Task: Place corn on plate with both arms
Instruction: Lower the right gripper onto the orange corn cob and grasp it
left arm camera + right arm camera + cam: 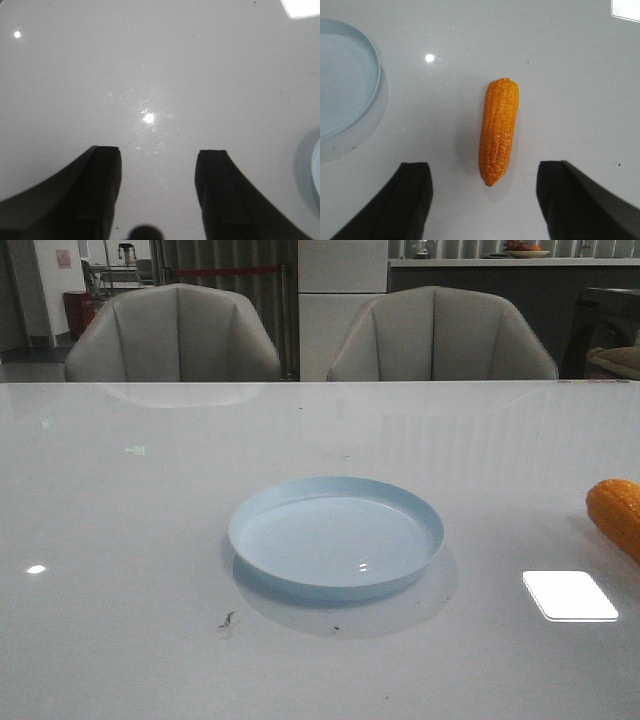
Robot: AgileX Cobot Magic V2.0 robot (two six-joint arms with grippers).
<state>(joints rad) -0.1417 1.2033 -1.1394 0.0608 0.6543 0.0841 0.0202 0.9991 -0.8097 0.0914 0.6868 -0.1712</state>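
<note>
The pale-blue plate [336, 535] sits empty at the middle of the white table. The orange-yellow corn [617, 515] lies on the table at the far right edge of the front view, partly cut off. In the right wrist view the corn [498, 131] lies flat just ahead of my open right gripper [487, 172], its tapered tip pointing at the gap between the fingers; the plate's rim [374, 80] shows to one side. My left gripper [159, 152] is open and empty over bare table, with a sliver of the plate [316, 175] at the frame edge. Neither gripper shows in the front view.
Two grey chairs [175, 332] [440, 335] stand behind the table's far edge. Bright light reflections lie on the glossy tabletop [570, 595]. A small dark speck [227, 619] lies in front of the plate.
</note>
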